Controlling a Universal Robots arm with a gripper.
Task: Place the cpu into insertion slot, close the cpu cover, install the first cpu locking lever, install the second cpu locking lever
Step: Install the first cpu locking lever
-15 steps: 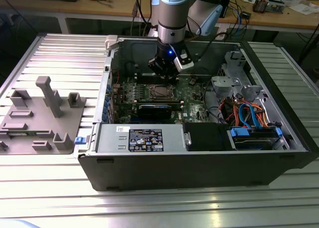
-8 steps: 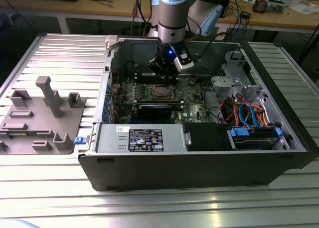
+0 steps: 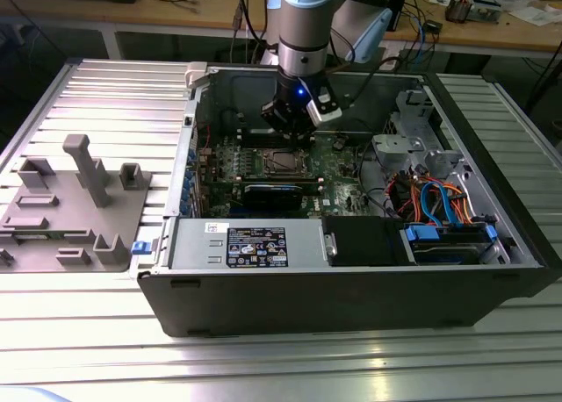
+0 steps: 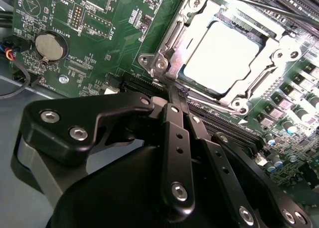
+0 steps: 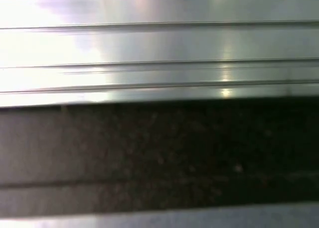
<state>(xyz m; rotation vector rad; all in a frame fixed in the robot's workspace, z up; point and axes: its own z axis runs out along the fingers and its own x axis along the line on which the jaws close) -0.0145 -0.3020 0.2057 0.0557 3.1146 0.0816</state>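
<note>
I had the gripper down inside the open computer case, over the far part of the green board near the case's back wall. In the second wrist view its two black fingers lay pressed together, with nothing between them, and their tips met at the near edge of the socket.

The cpu sat flat in its slot, its pale metal top showing through the square window of the cpu cover. The cover lay down over the chip, so I judged the first two steps done. A thin lever rod ran along the far side of the socket; whether either lever was hooked I could not tell.

I judged the chip light, stiff and fragile underneath, best left alone now it was seated. The cover looked thin, springy sheet metal, slick, better pushed flat on its frame than pinched. The lever wire seemed stiff and narrow, easy to slip off, so I would bear on it near its bent end.

The grey parts tray stood on the worktop, beside the case's left wall in the exterior view.
</note>
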